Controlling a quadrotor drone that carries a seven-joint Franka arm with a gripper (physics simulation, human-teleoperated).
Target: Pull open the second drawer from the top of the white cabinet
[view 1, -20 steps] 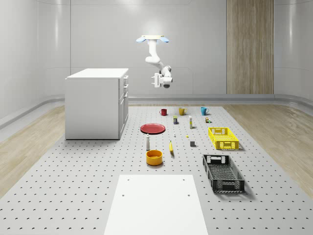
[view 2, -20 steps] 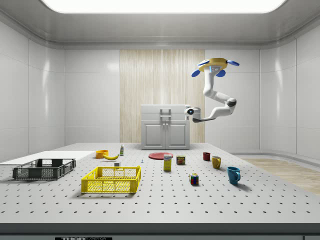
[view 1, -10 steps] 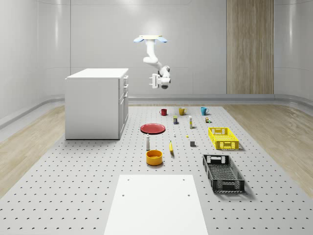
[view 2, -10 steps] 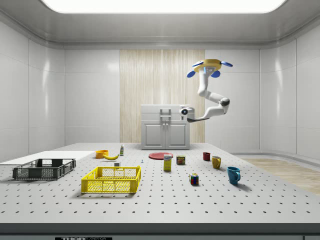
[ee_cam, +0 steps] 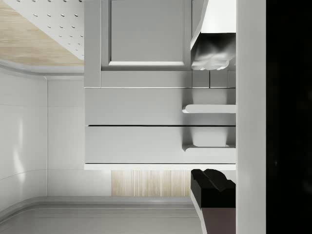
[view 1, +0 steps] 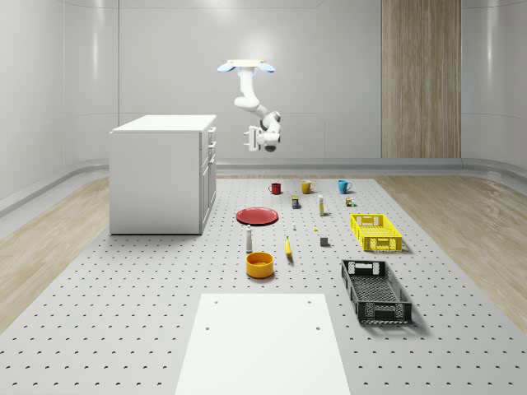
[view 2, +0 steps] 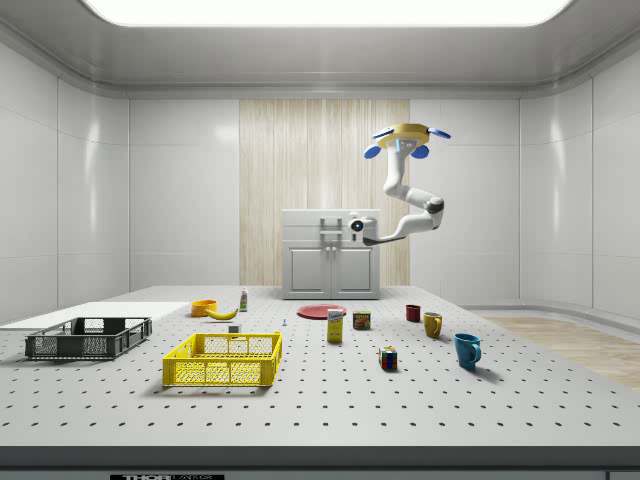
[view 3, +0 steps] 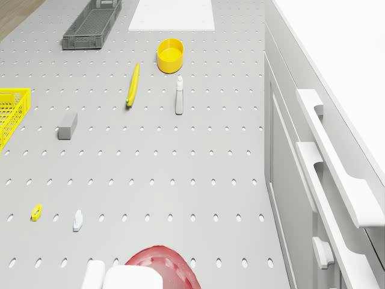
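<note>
The white cabinet (view 1: 160, 177) stands at the whole-scene view's left, its drawers on the face toward the drone (view 1: 244, 66). The drone hovers in the air beside that face, above the red plate (view 1: 257, 216). The arm hangs below it, and the gripper (view 1: 253, 138) is at drawer height, a short gap away from the front. In the wrist view the second drawer (ee_cam: 136, 106) and its handle (ee_cam: 208, 108) lie straight ahead, with the gripper (ee_cam: 214, 117) open and holding nothing. From the side view the gripper (view 2: 356, 226) is in front of the cabinet (view 2: 331, 268).
On the perforated table lie a red mug (view 1: 275, 188), a yellow mug (view 1: 305, 187), a blue mug (view 1: 343, 186), a yellow basket (view 1: 375, 231), a black basket (view 1: 375, 290), an orange bowl (view 1: 259, 264), a banana (view 1: 288, 247), a bottle (view 1: 249, 239) and a white board (view 1: 262, 341).
The drone, arm and gripper have moved toward the cabinet, leftward in both the whole-scene and side views, and a little lower. The cabinet and the table items have not moved.
</note>
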